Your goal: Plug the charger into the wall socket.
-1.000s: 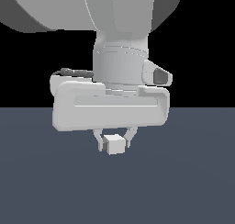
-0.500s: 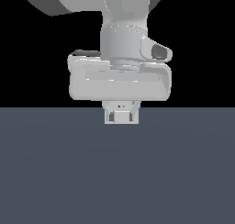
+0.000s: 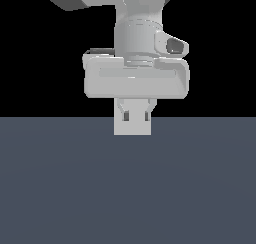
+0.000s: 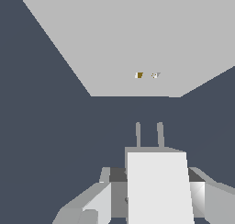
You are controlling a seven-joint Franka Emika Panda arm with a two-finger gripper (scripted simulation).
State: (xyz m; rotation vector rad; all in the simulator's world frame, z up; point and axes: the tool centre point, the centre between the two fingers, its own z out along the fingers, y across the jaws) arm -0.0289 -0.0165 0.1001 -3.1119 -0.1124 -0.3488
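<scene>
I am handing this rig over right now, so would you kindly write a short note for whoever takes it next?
Gripper: shut on the charger, held off the floor.
Charger: its two prongs point toward the wall socket.
Wall socket: ahead of the prongs, with a clear gap between; its two small holes show in the wrist view.
Done: charger grasped and lifted.
Left: line the prongs up with the holes and push them in.
</scene>
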